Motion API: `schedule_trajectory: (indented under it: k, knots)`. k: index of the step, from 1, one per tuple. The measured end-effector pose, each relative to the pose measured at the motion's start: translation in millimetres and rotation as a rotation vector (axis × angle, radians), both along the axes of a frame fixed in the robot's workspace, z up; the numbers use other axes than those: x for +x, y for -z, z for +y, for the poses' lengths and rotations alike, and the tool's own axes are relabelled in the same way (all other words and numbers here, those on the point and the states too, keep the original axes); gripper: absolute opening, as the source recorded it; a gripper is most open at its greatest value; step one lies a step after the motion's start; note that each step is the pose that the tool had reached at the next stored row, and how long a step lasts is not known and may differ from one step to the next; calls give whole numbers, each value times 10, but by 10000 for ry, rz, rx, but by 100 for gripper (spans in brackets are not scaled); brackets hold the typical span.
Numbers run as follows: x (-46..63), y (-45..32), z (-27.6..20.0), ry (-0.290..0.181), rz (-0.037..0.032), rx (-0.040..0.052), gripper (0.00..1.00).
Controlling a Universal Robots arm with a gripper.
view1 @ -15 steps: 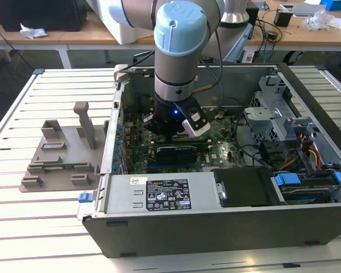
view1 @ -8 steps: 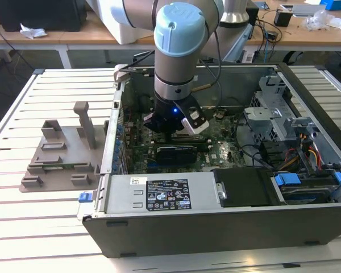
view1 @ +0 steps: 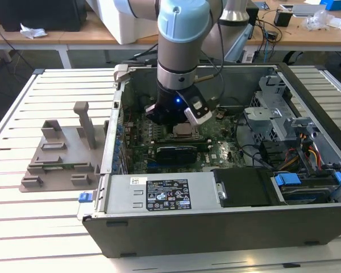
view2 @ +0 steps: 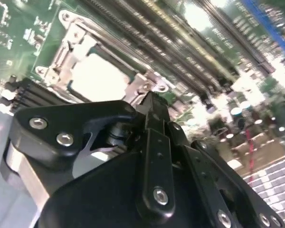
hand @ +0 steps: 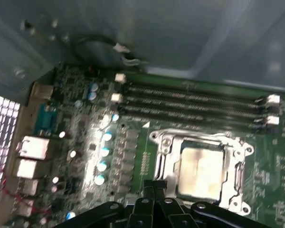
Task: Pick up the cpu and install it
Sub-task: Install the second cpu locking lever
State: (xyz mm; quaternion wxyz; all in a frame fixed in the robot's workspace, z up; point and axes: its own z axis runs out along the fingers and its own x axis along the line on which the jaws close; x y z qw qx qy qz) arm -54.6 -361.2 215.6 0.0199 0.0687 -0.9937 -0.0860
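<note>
The cpu [hand: 202, 171], a square chip with a silvery-white top, lies flat inside the metal socket frame [hand: 162, 151] on the green motherboard. It appears as a pale square in the second wrist view [view2: 100, 78] and just below the arm's wrist in the exterior view [view1: 185, 130]. My gripper [hand: 154, 186] hovers right at the socket's edge, a little above the board. Its black fingers [view2: 151, 105] are pressed together with nothing between them. In the exterior view the gripper [view1: 175, 120] reaches down into the open computer case.
The case's walls [view1: 159, 222] ring the motherboard. Memory slots [hand: 194, 102] run beside the socket. A drive cage and cable bundles [view1: 284, 131] fill the case toward the exterior view's right. A grey plastic tray with upright posts [view1: 62, 156] stands outside the case at the exterior view's left.
</note>
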Motion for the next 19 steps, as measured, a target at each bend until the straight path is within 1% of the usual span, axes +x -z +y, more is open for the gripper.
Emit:
schedule_trajectory:
  k: [2, 3, 5, 6, 8, 9, 10, 11, 12, 15, 16, 17, 18, 19]
  knots:
    - [60, 7, 60, 1, 76, -23, 11]
    - [103, 12, 104, 1, 126, -35, 11]
    - [162, 21, 161, 0, 207, -74, 11]
    - [221, 34, 223, 1, 283, -177, 11]
    - [268, 42, 266, 4, 322, -310, 11]
    - [305, 48, 296, 5, 344, -430, 11]
    - [330, 51, 316, 7, 360, -520, 11]
    - [374, 58, 347, 8, 378, -677, 11]
    - [399, 61, 365, 10, 386, -815, 11]
    - [439, 63, 403, 22, 392, -1328, 11]
    - [448, 62, 426, 26, 392, -1628, 11]
    - [449, 37, 461, 32, 392, -1891, 11]
    - [449, -19, 466, 32, 393, -1927, 11]
    - [449, -59, 468, 31, 391, -1927, 11]
